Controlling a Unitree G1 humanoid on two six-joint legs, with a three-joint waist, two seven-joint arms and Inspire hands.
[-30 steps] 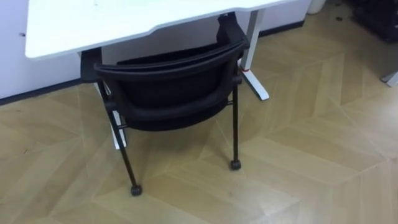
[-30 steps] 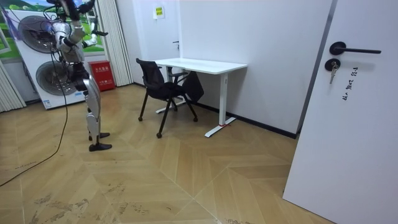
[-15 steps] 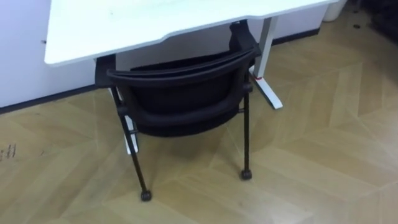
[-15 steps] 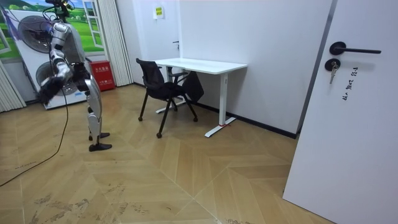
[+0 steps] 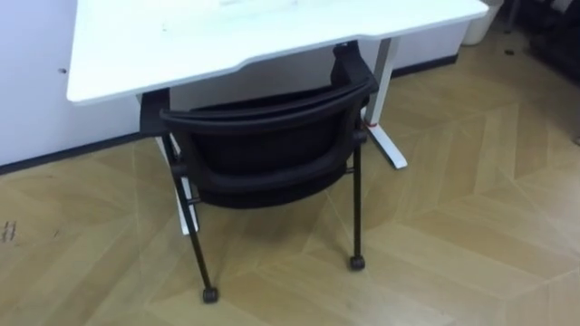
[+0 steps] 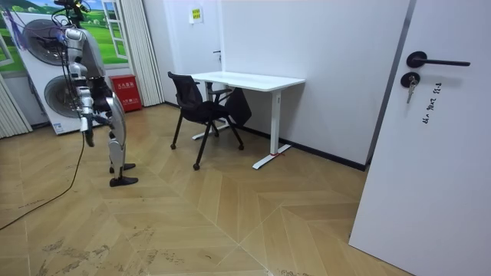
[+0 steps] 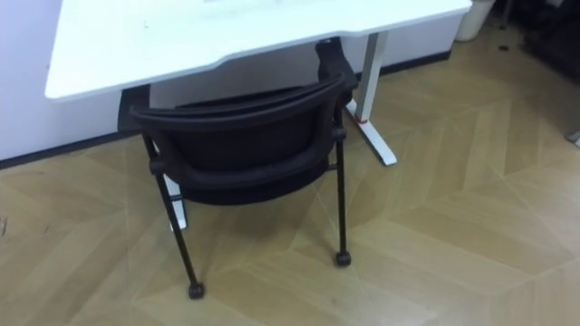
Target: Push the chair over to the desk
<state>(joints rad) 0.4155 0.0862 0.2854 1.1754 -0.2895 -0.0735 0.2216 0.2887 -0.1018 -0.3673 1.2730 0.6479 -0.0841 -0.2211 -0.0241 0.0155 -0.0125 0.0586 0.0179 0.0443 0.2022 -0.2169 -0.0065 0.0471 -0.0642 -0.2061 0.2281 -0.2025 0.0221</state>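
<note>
1. At the room view's left the robot stands on the wooden floor (image 6: pixel 192 207), facing the chair and well apart from it. Its right hand (image 6: pixel 90 139) hangs low beside its hip. I see nothing in it, and I cannot tell whether its fingers are curled or straight.
2. The chair (image 5: pixel 263 149) has its back to the robot, with its seat partly under the white worktop (image 5: pixel 181 45).
3. It is black, with thin metal legs on small casters (image 5: pixel 210 294). It looks light and should roll easily on the smooth chevron boards, though an off-centre push may make it veer.
4. The curved top rail (image 5: pixel 272 101) of the backrest looks stiff. Its middle is the best place to press.
5. Further right, the worktop's white leg (image 5: pixel 381 77) stands near the chair's frame, so a crooked push could knock it.
</note>
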